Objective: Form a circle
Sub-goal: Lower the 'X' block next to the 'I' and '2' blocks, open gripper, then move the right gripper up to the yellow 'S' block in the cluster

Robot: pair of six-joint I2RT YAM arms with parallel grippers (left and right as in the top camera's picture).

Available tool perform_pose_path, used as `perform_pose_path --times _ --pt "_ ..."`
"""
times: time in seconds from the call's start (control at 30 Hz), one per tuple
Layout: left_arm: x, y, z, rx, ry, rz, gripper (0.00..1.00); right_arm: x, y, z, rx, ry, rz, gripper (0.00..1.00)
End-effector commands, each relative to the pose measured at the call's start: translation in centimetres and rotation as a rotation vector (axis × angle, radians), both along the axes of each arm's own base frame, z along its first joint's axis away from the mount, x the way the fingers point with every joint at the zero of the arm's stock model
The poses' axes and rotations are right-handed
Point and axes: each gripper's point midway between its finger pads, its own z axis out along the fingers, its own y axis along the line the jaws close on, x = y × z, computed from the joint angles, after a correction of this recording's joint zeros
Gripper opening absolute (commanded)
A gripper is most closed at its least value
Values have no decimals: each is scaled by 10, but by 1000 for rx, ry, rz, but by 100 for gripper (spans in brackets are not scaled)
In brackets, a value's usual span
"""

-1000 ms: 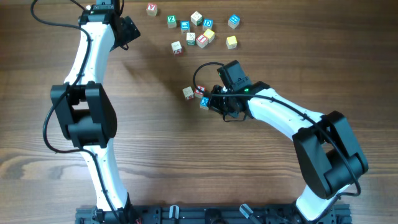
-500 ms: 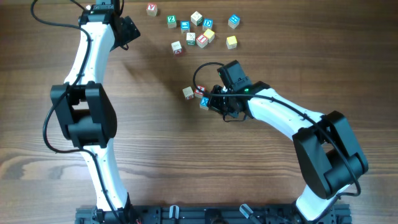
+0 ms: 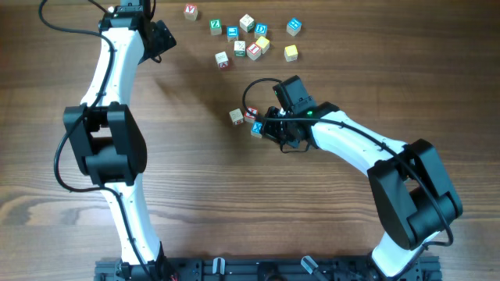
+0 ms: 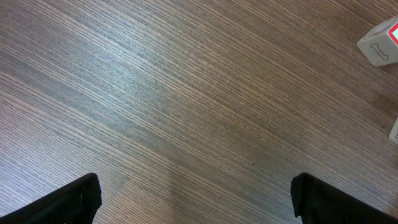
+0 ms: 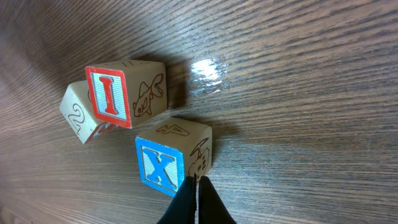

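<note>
Circle (image 3: 250, 116), incomplete: three small wooden letter cubes bunched in a shallow arc at mid-table, just left of the right arm's wrist. Components: blue X cube (image 5: 169, 163), square-edged, blue-framed face, line drawings stamped on its bare wood sides; red I cube (image 5: 119, 93), red-bordered face, fish outline on one side, set just beside the X cube with a narrow gap between them; cream cube (image 5: 77, 113), numeral 2 on plain pale wood, close against the I cube's far side. Right gripper (image 5: 195, 190): slim black fingers pinched together to a point with nothing between them, the tip at the X cube's lower corner. Table (image 3: 203, 195): brown wood-grain surface, fine streaks, slight sheen. Loose cubes (image 3: 254, 48): about eleven, with green, blue, yellow, white and red faces, scattered along the far edge, well apart from the circle. Left gripper (image 4: 194, 190): matte black fingers spread wide, holding nothing, over bare grain near the far-left corner. White cube (image 4: 379, 45): red-trimmed, at the upper right of the left wrist view.
</note>
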Motion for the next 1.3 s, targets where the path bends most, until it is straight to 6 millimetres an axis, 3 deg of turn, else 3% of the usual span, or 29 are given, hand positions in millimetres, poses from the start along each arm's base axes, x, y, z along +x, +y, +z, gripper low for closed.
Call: perform_pose_path --times 0.0,0.13,0.4,0.57,0.93,1.0,1.1,1.27 --pt "4 3 7 -2 -23 15 100 -4 -1 -10 2 31 -4 4" --pt "4 3 7 -2 -23 15 100 6 -18 -13 -63 -1 -45 4" --pt "4 3 7 -2 -23 15 100 4 -26 -17 -89 18 -60 4" --pt "4 3 7 -2 -23 15 100 -9 -15 -17 -60 57 -18 4" --pt "4 3 7 -2 -23 15 100 -10 -11 -16 -67 36 20 4" --pt "4 3 7 -2 -23 15 100 -7 -13 -9 -73 11 24 4" --pt "4 3 7 -2 -23 15 100 4 -19 17 -77 -61 52 4" --pt "4 3 7 -2 -23 15 100 27 -49 94 -127 -140 131 4"
